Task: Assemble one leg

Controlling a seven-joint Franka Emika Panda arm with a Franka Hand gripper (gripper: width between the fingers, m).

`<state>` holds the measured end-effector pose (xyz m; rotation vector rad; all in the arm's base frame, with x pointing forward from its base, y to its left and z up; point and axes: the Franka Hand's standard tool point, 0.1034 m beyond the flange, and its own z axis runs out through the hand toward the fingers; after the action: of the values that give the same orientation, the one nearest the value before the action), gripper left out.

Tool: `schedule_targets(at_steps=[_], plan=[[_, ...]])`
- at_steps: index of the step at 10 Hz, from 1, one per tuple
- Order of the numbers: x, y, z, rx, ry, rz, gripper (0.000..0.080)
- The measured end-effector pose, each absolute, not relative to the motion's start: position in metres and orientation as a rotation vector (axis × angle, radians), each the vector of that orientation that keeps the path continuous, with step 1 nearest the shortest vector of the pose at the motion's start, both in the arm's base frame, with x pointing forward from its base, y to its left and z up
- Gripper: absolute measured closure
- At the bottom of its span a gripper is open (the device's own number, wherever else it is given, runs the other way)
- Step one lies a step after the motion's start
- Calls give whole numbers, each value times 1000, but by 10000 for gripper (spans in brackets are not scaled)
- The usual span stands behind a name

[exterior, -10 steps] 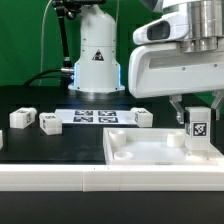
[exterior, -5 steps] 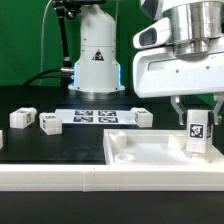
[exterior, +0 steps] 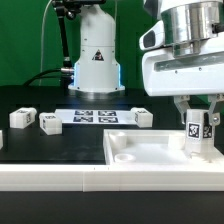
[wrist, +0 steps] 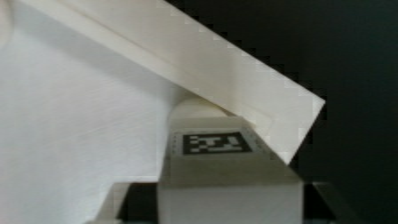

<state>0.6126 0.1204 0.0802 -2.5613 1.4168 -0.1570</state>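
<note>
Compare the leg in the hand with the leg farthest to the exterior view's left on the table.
The held leg stands on end at the panel's corner, clamped by the hand; the leftmost leg lies low and free on the black table. The held leg shows a marker tag facing the camera; the leftmost leg shows no clear tag from here. Both are small, chunky white blocks.

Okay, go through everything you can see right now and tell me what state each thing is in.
gripper: shut on the held leg.
held leg: upright between the fingers, tag facing the exterior camera, lower end at the panel's corner; cannot tell if seated.
panel: lying flat.
loose legs: resting on the table, apart from the gripper.
marker board: flat on the table.
</note>
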Motion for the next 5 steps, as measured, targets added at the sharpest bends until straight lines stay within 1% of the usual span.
schedule_targets(at_steps=[1, 2, 3, 4, 5], plan=[[613, 120, 80, -2574, 1396, -159, 322], [612, 120, 80, -2654, 1259, -164, 208], [612, 120, 80, -2665, 1235, -164, 208], [611, 123, 80, -2737, 1090, -173, 162], [610, 126, 80, -2786, 981, -163, 153]])
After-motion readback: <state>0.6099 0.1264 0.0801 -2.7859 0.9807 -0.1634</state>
